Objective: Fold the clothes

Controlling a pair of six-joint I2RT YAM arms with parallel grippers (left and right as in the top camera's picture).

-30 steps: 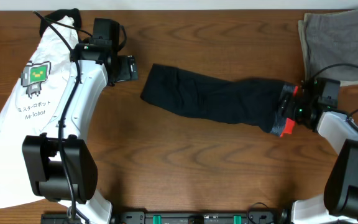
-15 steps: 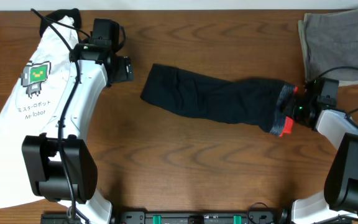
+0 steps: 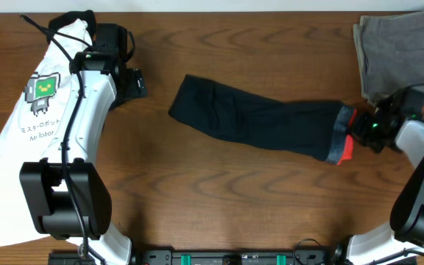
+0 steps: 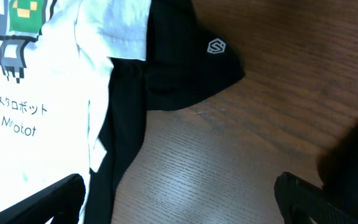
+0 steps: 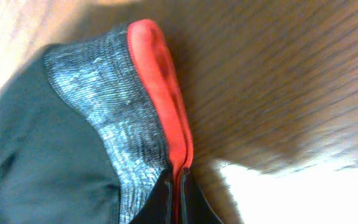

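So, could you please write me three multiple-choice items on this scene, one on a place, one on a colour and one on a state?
1. Where do the grey trousers lie in the overhead view? A bottom left; B top right; C centre.
2. What colour is the black trousers' waistband edge? A blue; B yellow; C red.
3. What state is the right hand in? A shut on the edge; B open; C out of view.
1 B: they fill that corner. 2 C: a red rim runs beside the grey knit. 3 A: the right wrist view shows it pinched on the edge.
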